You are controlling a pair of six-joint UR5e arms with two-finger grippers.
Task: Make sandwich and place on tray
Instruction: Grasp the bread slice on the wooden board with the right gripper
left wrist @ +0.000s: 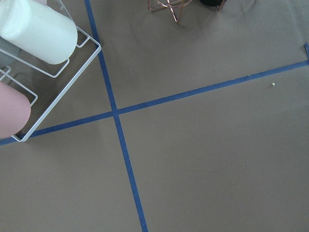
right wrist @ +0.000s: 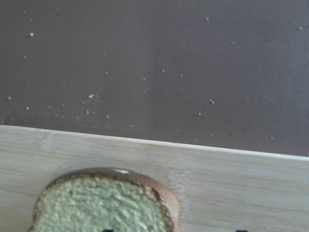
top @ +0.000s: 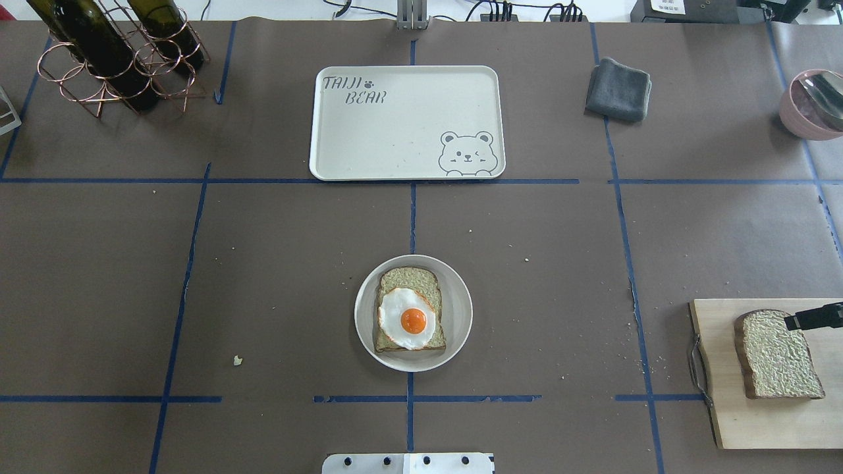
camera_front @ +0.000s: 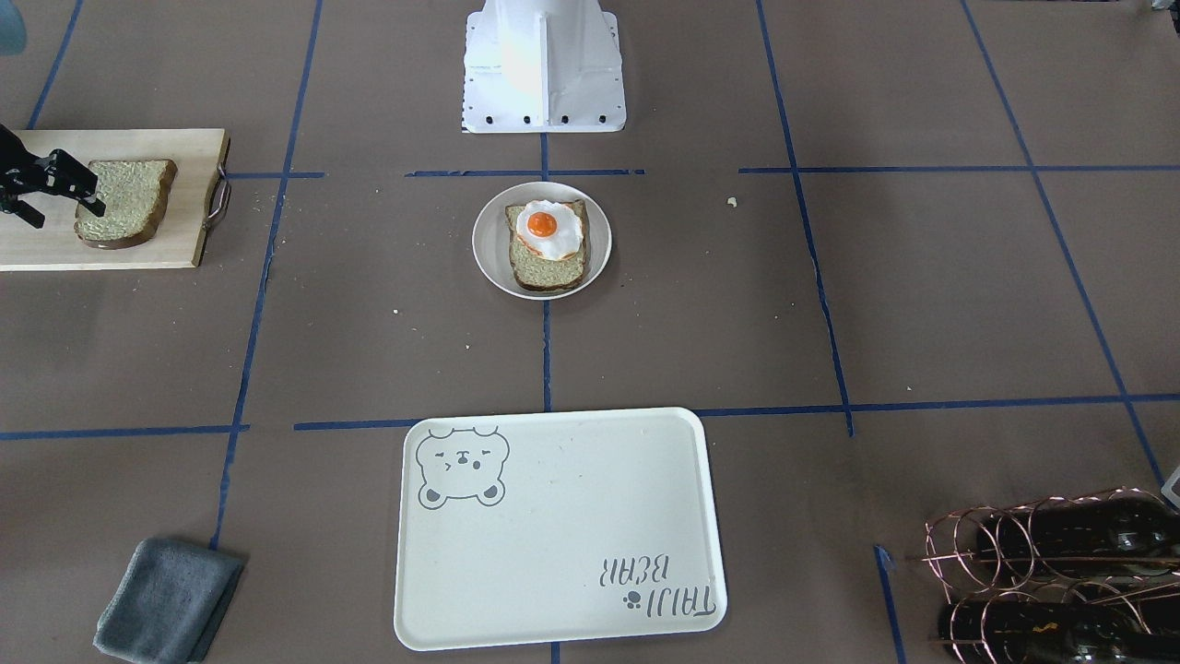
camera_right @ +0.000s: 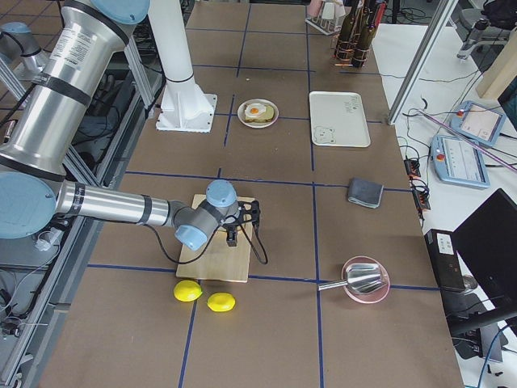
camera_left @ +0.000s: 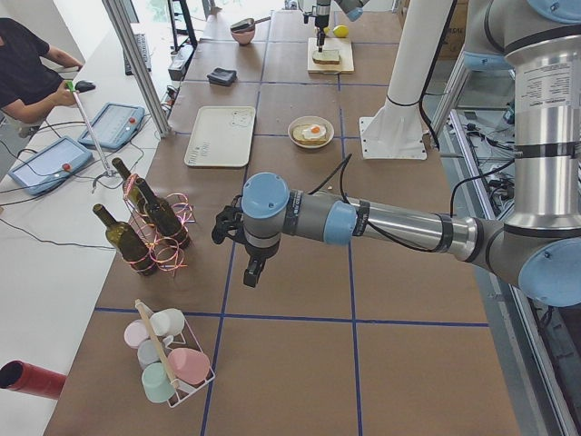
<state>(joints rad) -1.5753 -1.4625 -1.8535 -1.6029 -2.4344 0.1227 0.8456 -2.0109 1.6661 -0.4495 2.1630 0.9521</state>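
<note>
Fingers point(top: 811, 318) of right gripper point(camera_front: 66, 210) look spread wide, empty, one tip over bread slice point(top: 777, 355) on cutting board point(top: 737, 421) — step in hand: pick top slice. 2nd slice point(top: 405, 280) w/ egg point(top: 413, 320) sits on plate point(top: 461, 309) mid-table; tray point(top: 395, 131) has nothing on it. Next prob needs closing on crust, carry to plate, lay over egg. Left gripper point(camera_left: 227, 225) fingers wide open too, empty — far off.

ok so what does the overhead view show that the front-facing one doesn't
Only overhead: the pink bowl with a metal utensil in it, at the table's edge. Only front-facing: the right pincer with its fingers spread, one over the loose bread slice; overhead catches just its black tip. Both: the tray, the plate holding a bread slice topped with the egg, the cutting board, the grey cloth and the rack of wine bottles.
</note>
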